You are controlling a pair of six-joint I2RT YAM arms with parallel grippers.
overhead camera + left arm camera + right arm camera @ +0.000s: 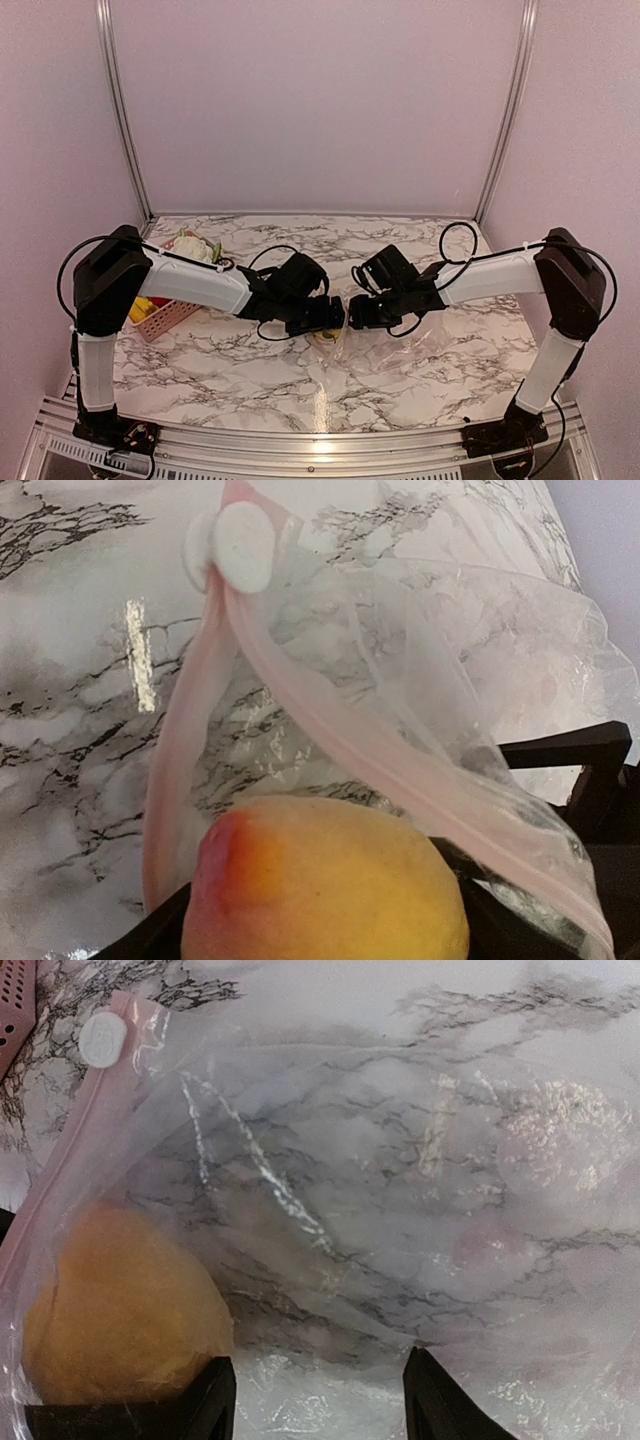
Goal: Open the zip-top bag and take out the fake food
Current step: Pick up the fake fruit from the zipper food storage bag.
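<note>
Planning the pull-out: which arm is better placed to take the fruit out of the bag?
Left. The left gripper is closing around the yellow-red fruit at the bag's open mouth. The right gripper stands open, with plastic between it and the fruit.

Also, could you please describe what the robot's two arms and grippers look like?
The left arm and right arm match: white tubular links, bulky black joint housings, thin black cables looping loose. The left gripper and right gripper are black, with flat angular fingers. No markings are readable.
</note>
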